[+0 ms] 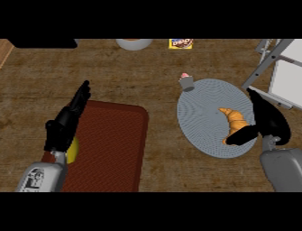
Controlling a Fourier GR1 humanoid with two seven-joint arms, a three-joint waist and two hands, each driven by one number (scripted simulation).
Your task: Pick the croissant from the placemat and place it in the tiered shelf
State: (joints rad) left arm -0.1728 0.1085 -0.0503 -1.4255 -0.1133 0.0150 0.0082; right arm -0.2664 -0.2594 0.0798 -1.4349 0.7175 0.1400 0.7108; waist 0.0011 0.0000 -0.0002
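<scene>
An orange croissant (234, 120) lies on the round grey placemat (203, 113), towards its right side. My right hand (267, 118) stands just right of the croissant, fingers straight and pointing up the view, thumb (244, 134) reaching under the croissant's near end; it is open and not closed round the pastry. The tiered shelf (294, 76), grey frame with white panels, stands at the upper right, just beyond that hand. My left hand (66, 122) rests open at the left, fingers up, over the edge of a dark red mat (113, 144).
A small grey cupcake with pink top (187, 82) sits at the placemat's far edge. A white bowl (134, 43) and a yellow-and-blue box (180, 43) stand at the back. A yellow object (74, 150) peeks from behind my left wrist. A dark block (43, 43) is at the back left.
</scene>
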